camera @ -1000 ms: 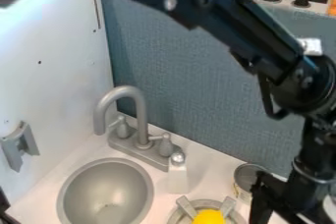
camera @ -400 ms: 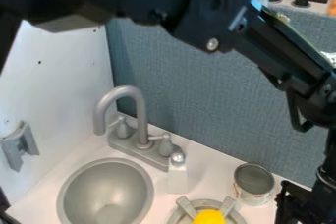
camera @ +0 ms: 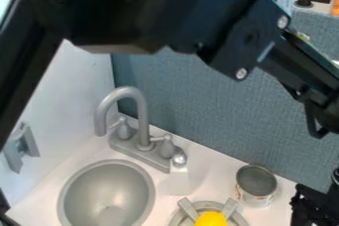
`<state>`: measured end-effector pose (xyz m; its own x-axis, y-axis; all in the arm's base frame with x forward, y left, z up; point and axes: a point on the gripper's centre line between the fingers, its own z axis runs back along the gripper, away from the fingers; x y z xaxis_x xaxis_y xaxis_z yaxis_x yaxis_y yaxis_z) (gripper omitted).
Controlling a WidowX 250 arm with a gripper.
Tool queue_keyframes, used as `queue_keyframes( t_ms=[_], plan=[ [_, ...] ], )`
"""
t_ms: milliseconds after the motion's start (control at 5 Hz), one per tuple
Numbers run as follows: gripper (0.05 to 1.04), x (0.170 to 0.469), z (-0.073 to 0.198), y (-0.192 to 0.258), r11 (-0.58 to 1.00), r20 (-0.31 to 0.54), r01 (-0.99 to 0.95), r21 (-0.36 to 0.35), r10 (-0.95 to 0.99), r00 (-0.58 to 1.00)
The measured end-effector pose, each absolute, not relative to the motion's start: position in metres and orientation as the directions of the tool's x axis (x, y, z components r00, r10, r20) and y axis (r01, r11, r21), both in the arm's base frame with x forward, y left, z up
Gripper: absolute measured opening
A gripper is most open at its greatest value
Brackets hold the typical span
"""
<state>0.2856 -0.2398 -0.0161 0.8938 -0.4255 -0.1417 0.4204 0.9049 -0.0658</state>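
Can (camera: pixel 256 186) stands upright, right of the faucet (camera: pixel 143 121), presumably set base-down for stability. Gripper (camera: pixel 310 207) is farther right of the faucet, the can nearest it; whether spread or closed, cannot tell.

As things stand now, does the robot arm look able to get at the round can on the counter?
Probably yes. The gripper is at the right edge of the view, near the can, and I see nothing standing between them. The can's top is also uncovered by the arm.
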Motion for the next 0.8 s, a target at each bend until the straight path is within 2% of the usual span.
queue_keyframes(
  t_ms=[200,400,800],
  plan=[
    [1.001,0.285,-0.027,-0.247,0.909,-0.148,0.41,-0.075,-0.417,0.897],
    [0.941,0.288,-0.037,-0.252,0.912,-0.162,0.402,-0.082,-0.41,0.897],
    [0.388,0.291,-0.048,-0.253,0.932,-0.192,0.357,-0.059,-0.362,0.912]
  ],
)
